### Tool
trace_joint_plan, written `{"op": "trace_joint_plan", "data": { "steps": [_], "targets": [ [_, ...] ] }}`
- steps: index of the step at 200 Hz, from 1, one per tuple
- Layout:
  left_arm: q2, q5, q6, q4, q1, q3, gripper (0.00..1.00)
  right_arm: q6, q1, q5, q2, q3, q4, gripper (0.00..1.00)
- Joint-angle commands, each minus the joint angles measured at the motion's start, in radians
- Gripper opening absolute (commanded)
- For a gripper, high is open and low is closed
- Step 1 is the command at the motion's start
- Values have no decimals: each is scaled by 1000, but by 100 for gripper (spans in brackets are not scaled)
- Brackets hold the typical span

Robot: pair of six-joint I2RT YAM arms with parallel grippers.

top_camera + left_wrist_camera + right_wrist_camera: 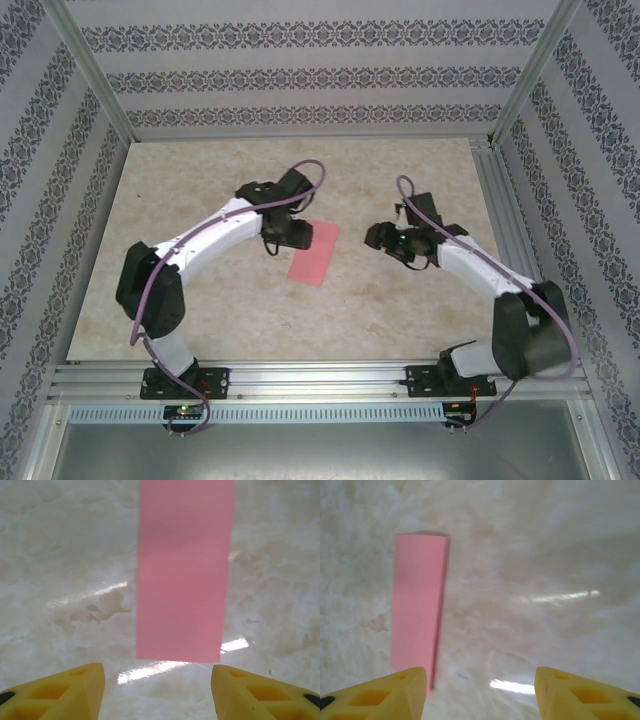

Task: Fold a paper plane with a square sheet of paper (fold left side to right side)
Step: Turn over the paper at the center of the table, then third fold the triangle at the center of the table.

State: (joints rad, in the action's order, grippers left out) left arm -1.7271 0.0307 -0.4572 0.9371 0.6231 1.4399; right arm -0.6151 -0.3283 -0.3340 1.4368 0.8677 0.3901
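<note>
The square sheet of paper (314, 252) lies flat on the table as a pink, folded-over rectangle, between the two arms. My left gripper (277, 240) sits just left of it, open, with nothing between its yellow fingers (65, 692); the sheet (184, 570) lies ahead of them, apart. My right gripper (385, 238) hovers to the right of the paper, open and empty. In the right wrist view the sheet (417, 610) lies ahead at the left, its near end passing behind the left yellow finger (390, 695).
The marbled beige tabletop (220, 310) stretches around the paper. Patterned walls and aluminium posts (95, 75) enclose the table. A metal rail (320, 378) runs along the near edge at the arm bases.
</note>
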Motion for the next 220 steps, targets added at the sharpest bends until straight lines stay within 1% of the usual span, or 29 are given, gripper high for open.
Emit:
{"op": "trace_joint_plan", "data": {
  "steps": [1,26,45,78,98,131,192,220],
  "targets": [
    [48,199,-42,-254,-72,-130,60,-46,-88,10,126,124,-133,62],
    [93,293,-100,-408,-145,-255,61,-60,-160,20,298,263,-160,63],
    [117,347,-144,-505,-179,-333,62,-58,-192,22,410,358,-153,64],
    [121,346,-147,-514,-194,-370,64,-56,-206,63,517,436,-124,64],
    [115,342,-141,-512,-195,-376,64,-35,-206,92,553,463,-92,64],
    [90,348,-142,-518,-195,-378,65,-23,-206,84,582,471,-85,64],
    [37,376,-156,-542,-194,-365,67,4,-202,111,593,462,-57,64],
    [4,397,-165,-555,-195,-354,69,13,-197,101,602,463,-53,63]
  ]
}}
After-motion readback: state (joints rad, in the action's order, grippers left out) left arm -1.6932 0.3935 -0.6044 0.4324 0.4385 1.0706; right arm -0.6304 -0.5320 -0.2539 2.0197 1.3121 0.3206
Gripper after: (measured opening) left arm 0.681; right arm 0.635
